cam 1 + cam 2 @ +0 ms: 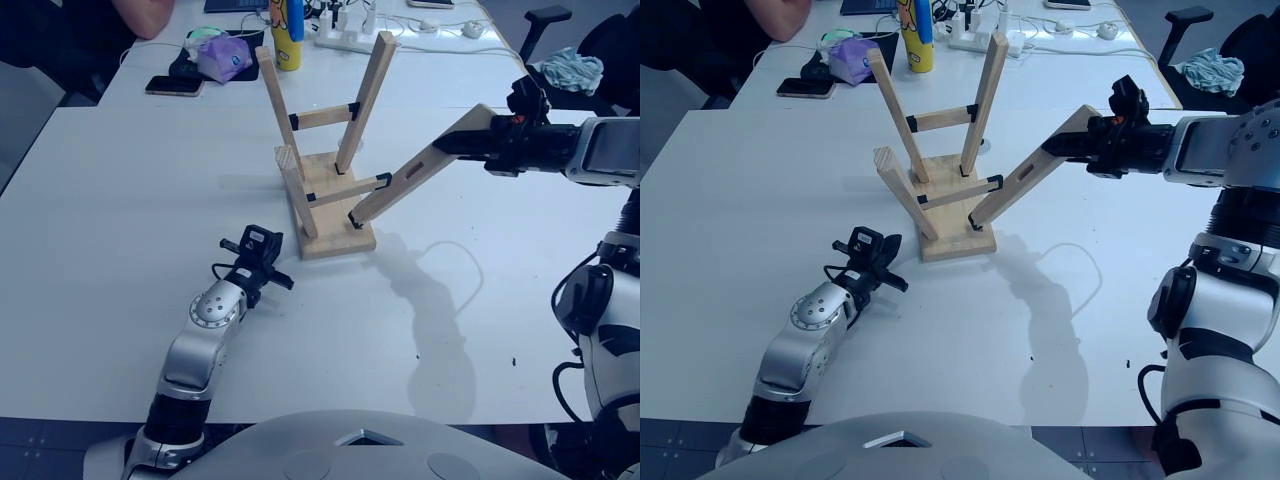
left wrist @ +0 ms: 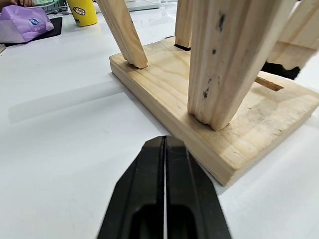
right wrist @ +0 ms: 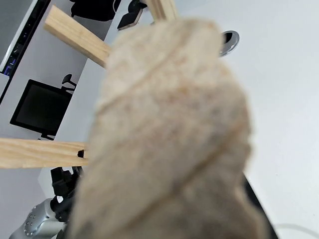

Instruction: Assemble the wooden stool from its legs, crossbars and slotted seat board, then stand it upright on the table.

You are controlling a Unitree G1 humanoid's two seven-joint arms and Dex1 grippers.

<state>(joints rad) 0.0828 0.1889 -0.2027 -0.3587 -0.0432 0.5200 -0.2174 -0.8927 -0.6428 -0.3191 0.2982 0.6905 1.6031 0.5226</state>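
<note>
Stool is upside down at frame centre in the head view: seat board [image 1: 335, 240] flat on the worktop [image 1: 120, 220], legs pointing up. Left rear leg [image 1: 279, 100] and right rear leg [image 1: 366, 100] sit in the board, joined by the upper crossbar [image 1: 322, 117]. Third leg [image 1: 298, 190] stands at the board's left edge, leaning a bit, with the lower crossbar [image 1: 345, 188] running right from it.

My right claw [image 1: 488, 143], upper right of frame, is clamped on the top end of the fourth leg [image 1: 420, 168]. That leg slants steeply down-left, foot at the board's lower right corner, and the lower crossbar's end touches its side. Can't tell if the foot is in its slot or only resting at it.

My left claw [image 2: 164, 144] hovers just above the worktop just lower left of the board, fingers pressed together, holding nothing.

Progress, my call: mostly done, with three legs and both visible crossbars in. Left to do: bring the fourth leg upright, seat it in the board with the crossbar end home, check for further crossbars (can't see any), then flip the stool onto its legs.
</note>
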